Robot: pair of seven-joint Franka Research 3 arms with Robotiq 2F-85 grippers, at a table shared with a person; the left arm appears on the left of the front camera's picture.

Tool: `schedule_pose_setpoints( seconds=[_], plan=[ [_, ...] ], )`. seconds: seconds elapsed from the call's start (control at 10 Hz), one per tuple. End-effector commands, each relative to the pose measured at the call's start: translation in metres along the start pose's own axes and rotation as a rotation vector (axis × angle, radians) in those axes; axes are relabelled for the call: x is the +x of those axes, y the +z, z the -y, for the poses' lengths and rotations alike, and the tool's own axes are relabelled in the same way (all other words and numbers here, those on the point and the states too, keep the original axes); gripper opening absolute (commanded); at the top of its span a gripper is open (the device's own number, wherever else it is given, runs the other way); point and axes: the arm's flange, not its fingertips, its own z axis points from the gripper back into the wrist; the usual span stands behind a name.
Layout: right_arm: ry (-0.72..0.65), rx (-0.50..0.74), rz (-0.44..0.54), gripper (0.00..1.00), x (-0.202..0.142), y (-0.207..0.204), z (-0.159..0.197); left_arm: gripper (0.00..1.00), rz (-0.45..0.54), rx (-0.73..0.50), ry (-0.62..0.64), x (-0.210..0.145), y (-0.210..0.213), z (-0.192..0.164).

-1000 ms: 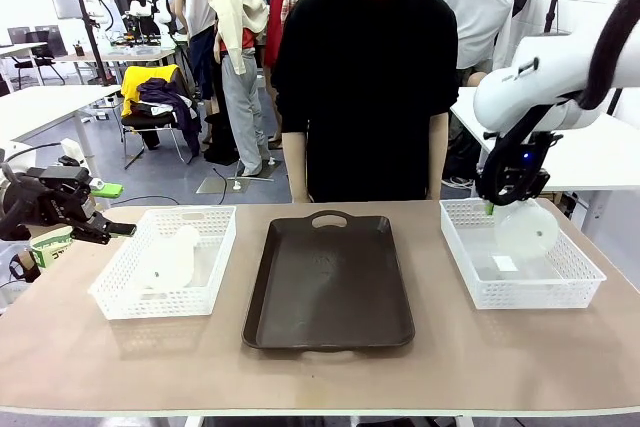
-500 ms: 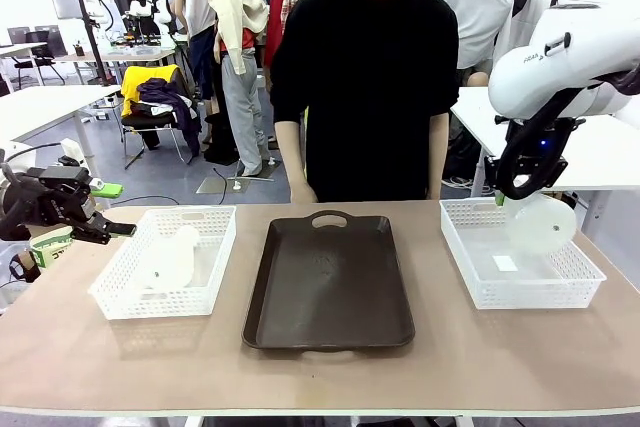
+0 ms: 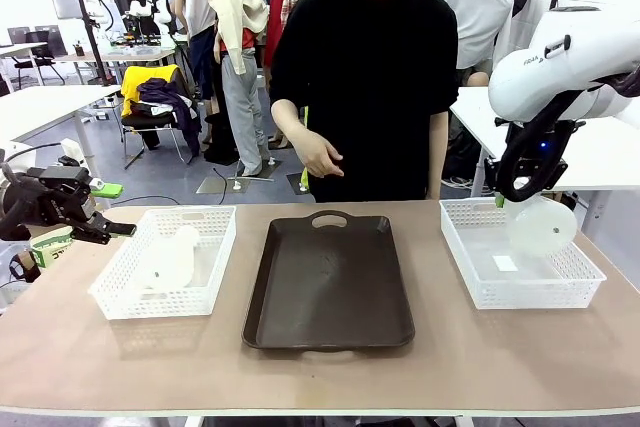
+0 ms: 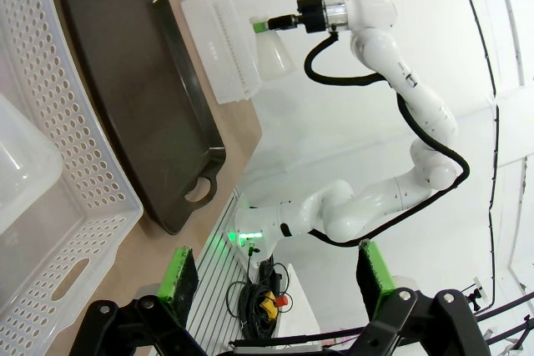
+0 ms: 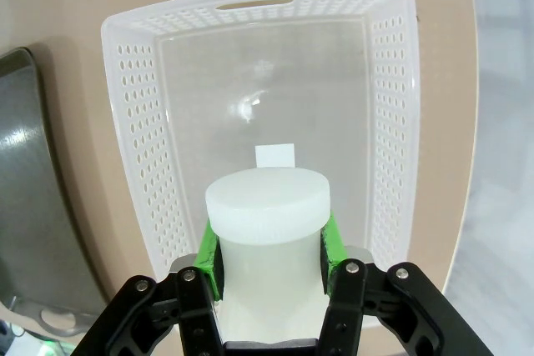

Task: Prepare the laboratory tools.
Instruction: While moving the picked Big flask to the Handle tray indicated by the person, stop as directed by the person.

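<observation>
On the near part of the worktop a dark brown tray with a loop handle at its far end lies in the middle, between two white mesh baskets. In the left basket the left flask lies on its side. It is frosted, translucent white, its wide base lower and nearer and its neck pointing up and away. Just left of that basket, beyond the worktop's edge, the left tool hangs spread wide. Its green pads stand well apart with nothing between them and touch nothing. Over the right basket the right tool is clamped on the right flask, which has the same milky plastic look. Its round flat base is turned toward the front camera, and it is held up over the basket's open top. From the wrist, green pads press on both of its sides. A small blank white patch shows on the basket floor below. Dark lettering on the right arm is too small to read. At the far side a person in black stands behind the tray, one hand raised above the worktop.
</observation>
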Motion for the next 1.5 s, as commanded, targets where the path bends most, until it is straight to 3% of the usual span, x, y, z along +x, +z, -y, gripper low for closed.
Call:
schedule_pose_setpoints(
  seconds=[0.0, 0.9, 1.1, 1.4],
  plan=[
    [-0.001, 0.0, -0.003, 0.0, 0.004, 0.002, 0.0, 1.0, 0.001, 0.001, -0.005, 0.0, 0.001, 0.002],
    [0.0, 0.0, 0.001, 0.0, 0.0, 0.0, 0.0, 1.0, 0.001, 0.001, -0.005, 0.0, 0.001, 0.002],
    [0.015, -0.002, 0.039, 0.0, -0.006, 0.028, -0.023, 1.0, 0.001, 0.001, -0.005, 0.0, 0.001, 0.002],
    [0.111, -0.02, 0.079, 0.0, 0.0, 0.058, -0.098, 1.0, 0.001, 0.001, -0.005, 0.0, 0.001, 0.002]
  ],
)
